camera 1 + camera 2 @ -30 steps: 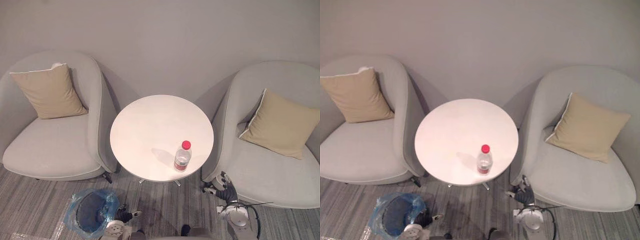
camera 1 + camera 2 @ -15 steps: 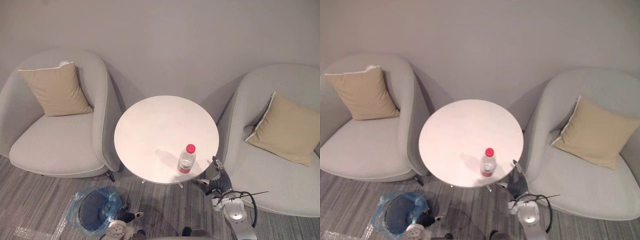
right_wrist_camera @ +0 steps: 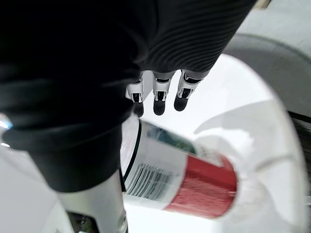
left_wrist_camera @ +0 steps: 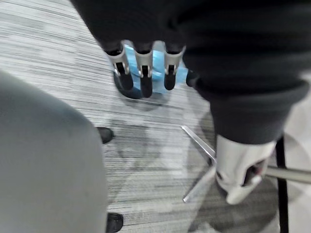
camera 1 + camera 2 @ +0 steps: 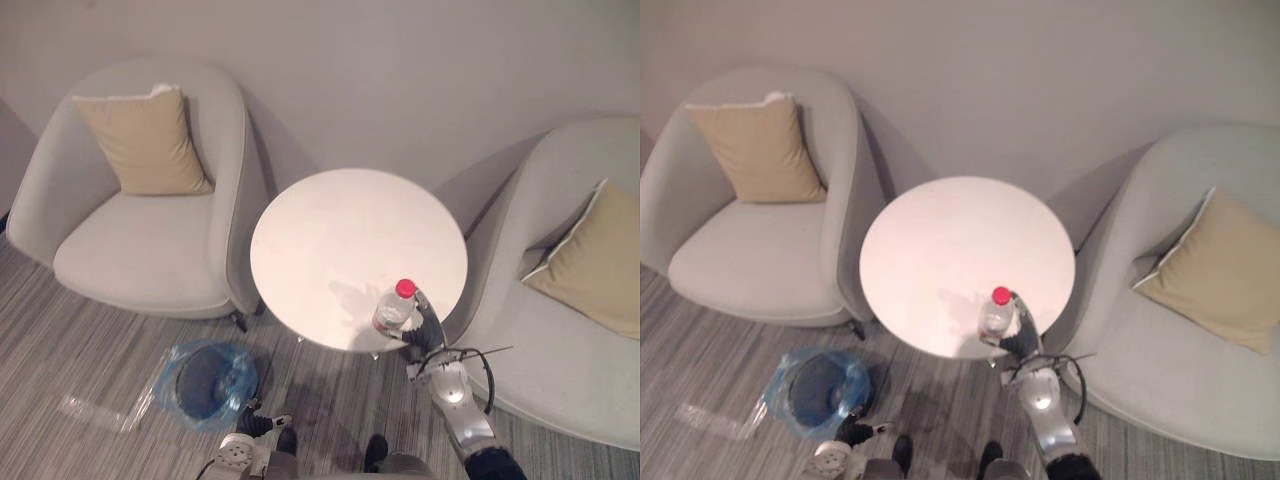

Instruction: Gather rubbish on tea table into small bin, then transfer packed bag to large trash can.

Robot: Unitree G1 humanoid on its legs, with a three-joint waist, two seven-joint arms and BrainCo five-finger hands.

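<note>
Fingers (image 3: 159, 92) of the right hand (image 5: 427, 328) stretch straight, unclosed, beside the bottle (image 5: 393, 310) standing at the near edge of the table (image 5: 340, 225). It looks light, thin-walled and slick; grip its labelled middle. Left hand (image 4: 146, 73) hangs relaxed beside the bin (image 5: 243, 372) by the table.

1. The left hand (image 4: 145, 65) hangs above the floor, and its dark ribbed cover takes up a large share of the view.
2. The fingers (image 4: 170, 73) are straight and side by side, clear of the floor, and hold nothing.
3. A blue plastic bag (image 4: 158, 56) shows through the gaps between the fingers and just beside them. A dark form lies past the fingertips; what it is cannot be told.
4. The floor covering is grey striped carpet (image 4: 58, 63).
5. Two thin metal legs (image 4: 198, 141) of a table base rest on the carpet and converge towards one point.
</note>
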